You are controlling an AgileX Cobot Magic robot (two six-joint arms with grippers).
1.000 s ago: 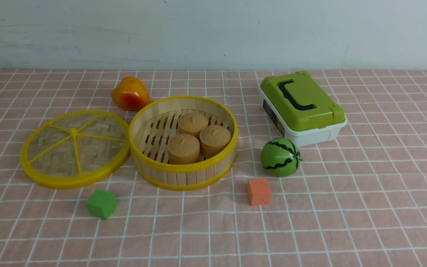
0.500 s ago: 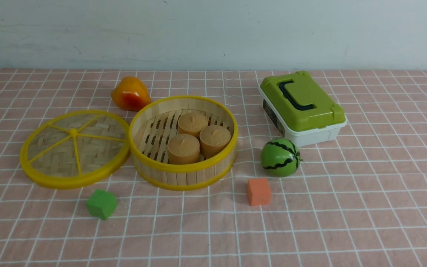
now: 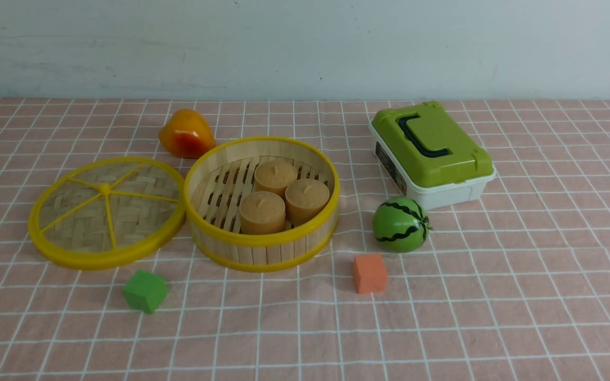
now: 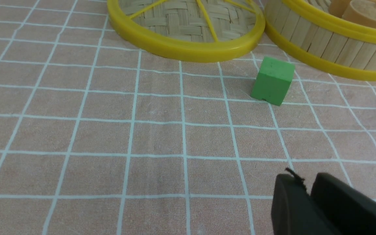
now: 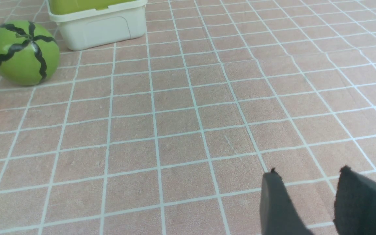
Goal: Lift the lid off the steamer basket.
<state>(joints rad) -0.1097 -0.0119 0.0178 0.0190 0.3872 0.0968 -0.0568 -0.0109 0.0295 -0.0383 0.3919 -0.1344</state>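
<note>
The lid (image 3: 106,211), a woven bamboo disc with a yellow rim and spokes, lies flat on the cloth just left of the steamer basket (image 3: 262,203), its rim touching the basket. The basket stands uncovered, with three tan cakes (image 3: 281,196) inside. In the left wrist view the lid (image 4: 184,29) and the basket (image 4: 331,42) show beyond my left gripper (image 4: 305,182), which is slightly open, empty and back from them. My right gripper (image 5: 308,178) is open and empty over bare cloth. Neither gripper shows in the front view.
A green cube (image 3: 145,291) sits in front of the lid. An orange cube (image 3: 369,273) and a toy watermelon (image 3: 400,224) lie right of the basket. A white box with a green lid (image 3: 432,153) stands behind them. An orange-red fruit (image 3: 186,133) is behind the basket.
</note>
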